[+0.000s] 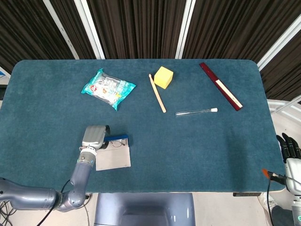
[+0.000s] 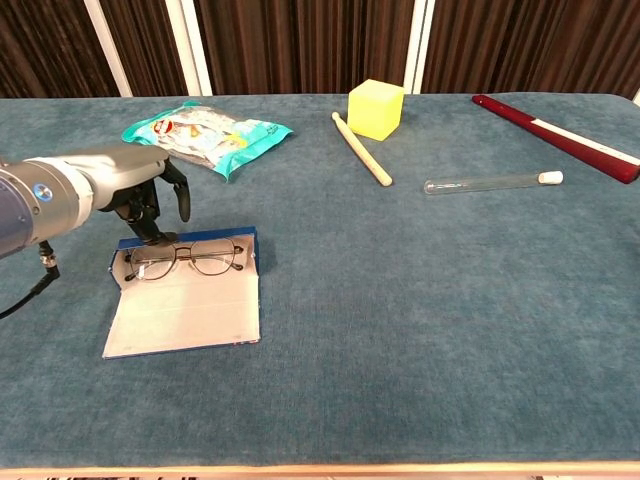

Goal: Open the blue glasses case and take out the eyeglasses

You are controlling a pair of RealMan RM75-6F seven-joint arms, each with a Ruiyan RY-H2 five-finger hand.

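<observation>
The blue glasses case [image 2: 186,312] lies open near the table's front left, its pale lid flat toward me; in the head view the case [image 1: 113,157] shows the same way. The thin-framed eyeglasses [image 2: 186,259] rest in its blue tray. My left hand [image 2: 148,196] hovers over the tray's back left corner. Its fingers hang down with the thumb apart, and the fingertips [image 2: 150,236] come down at the rim beside the left lens. It holds nothing. From the head view, the left hand [image 1: 96,136] covers the case's left end. My right hand [image 1: 290,151] stays off the table's right edge, fingers extended.
At the back lie a teal snack packet [image 2: 204,132], a yellow cube [image 2: 376,108], a wooden stick [image 2: 361,148], a test tube [image 2: 492,182] and a dark red ruler [image 2: 556,136]. An orange-tipped cable [image 1: 272,175] sits at the table's front right corner.
</observation>
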